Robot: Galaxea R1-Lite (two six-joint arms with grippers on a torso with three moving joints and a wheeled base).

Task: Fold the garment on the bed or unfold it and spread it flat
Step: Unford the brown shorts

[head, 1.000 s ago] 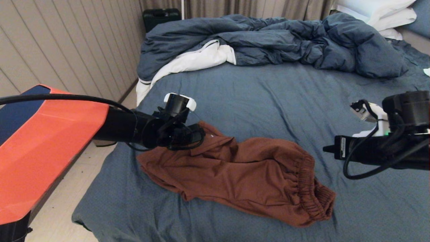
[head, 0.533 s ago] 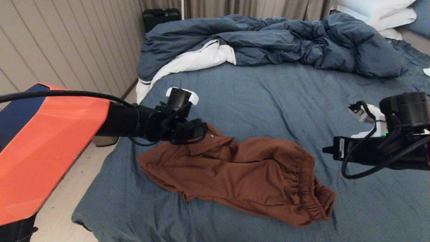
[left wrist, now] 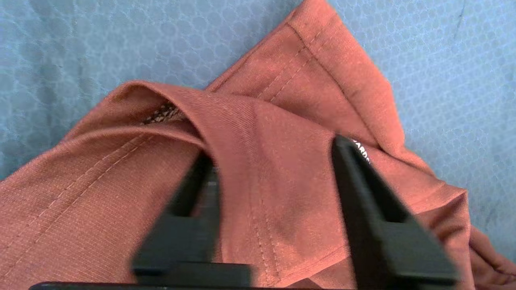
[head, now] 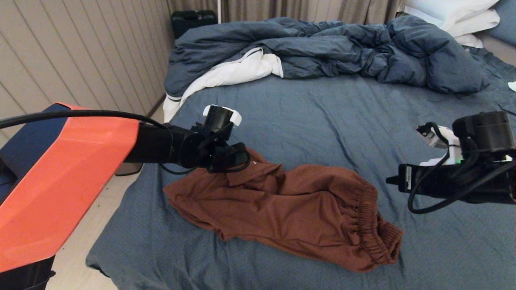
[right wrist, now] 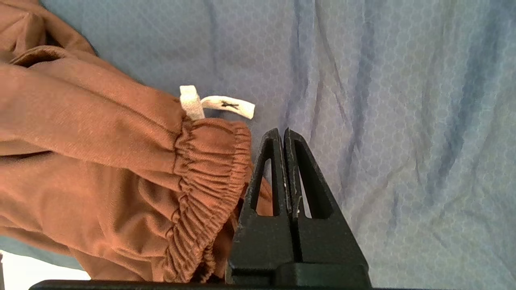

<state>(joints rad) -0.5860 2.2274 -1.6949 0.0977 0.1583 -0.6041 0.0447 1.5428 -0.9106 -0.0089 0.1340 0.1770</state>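
The left pincer (left wrist: 274, 161) stood wide apart astride a raised hem fold of the garment (head: 290, 205), which lay crumpled on the bed (head: 322, 112). The right pincer (right wrist: 283, 135) hung pressed together over the sheet, with the elastic waistband (right wrist: 209, 177) just beside it.

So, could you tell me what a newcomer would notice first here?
The rust-brown garment lies crumpled on the near part of the blue bed. The left gripper stands open astride a fold at its hem end, and the right gripper hovers shut beside the gathered waistband.
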